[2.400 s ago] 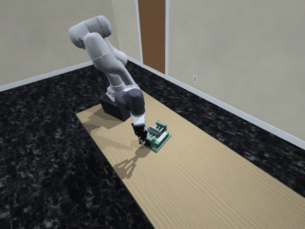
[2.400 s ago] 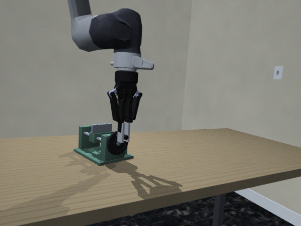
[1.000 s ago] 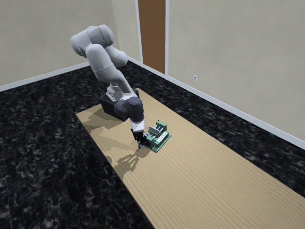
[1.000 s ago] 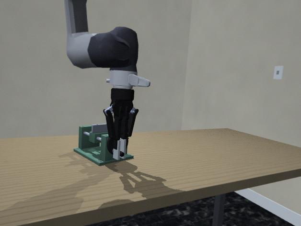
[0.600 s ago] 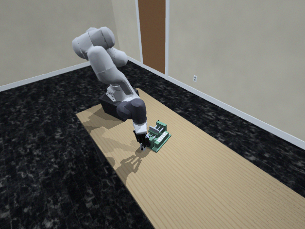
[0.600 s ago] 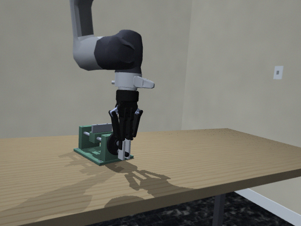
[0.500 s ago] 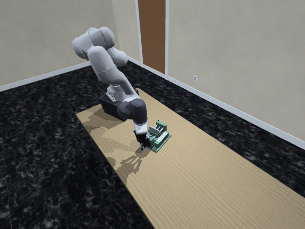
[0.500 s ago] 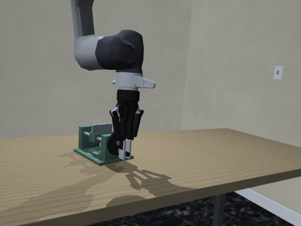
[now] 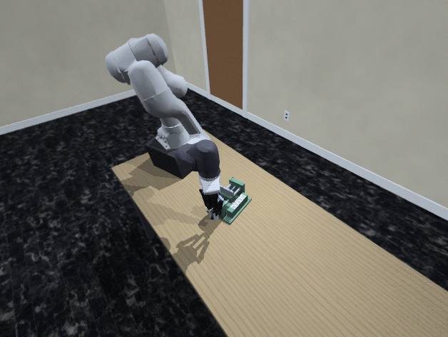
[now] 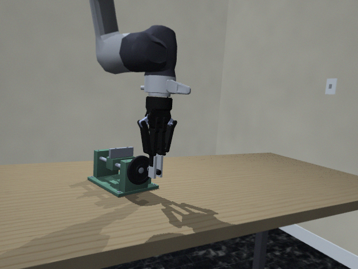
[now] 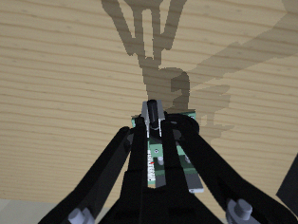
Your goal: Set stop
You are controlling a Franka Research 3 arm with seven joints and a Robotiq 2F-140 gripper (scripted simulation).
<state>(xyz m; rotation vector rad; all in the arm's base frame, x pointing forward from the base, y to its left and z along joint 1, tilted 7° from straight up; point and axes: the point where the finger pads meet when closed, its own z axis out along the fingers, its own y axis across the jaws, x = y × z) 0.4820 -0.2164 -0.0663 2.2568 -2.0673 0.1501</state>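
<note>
While the black handwheel (image 10: pixel 134 174) is under the claw's control, the chief risk is a missed setting. The white scale (image 9: pixel 239 201) (image 11: pixel 151 167) carries a small red mark, but its figures are too small to read, so whether the stop stands at 48.0 cm cannot be certified. One turn too many would carry the stop past the mark, and a turn too few would leave it short. A second hazard is slippage: the crank knob (image 10: pixel 158 171) (image 11: pixel 152 113) is slim, and should the wrist's arc stray from the wheel's circle, the pads could ride off it or drag on the rim. Opening with sideways load on the knob could likewise nudge the wheel off its setting.

As to the claw (image 9: pixel 214 215) (image 10: pixel 155 166) (image 11: pixel 153 114), its fingers stand narrow, pale pads on either side of the knob, and I judge the knob to be gripped between them. The handwheel is mounted on the end of the green fixture (image 9: pixel 232 218) (image 10: pixel 126 179) (image 11: pixel 156 151), which sits on the wooden table (image 9: pixel 289 260) (image 10: pixel 231 184) (image 11: pixel 57 71). The grey plate (image 9: pixel 227 190) (image 10: pixel 121 152) (image 11: pixel 195 184), apparently part of the stop, rides on the rods between the end blocks. Release is not yet made.
</note>
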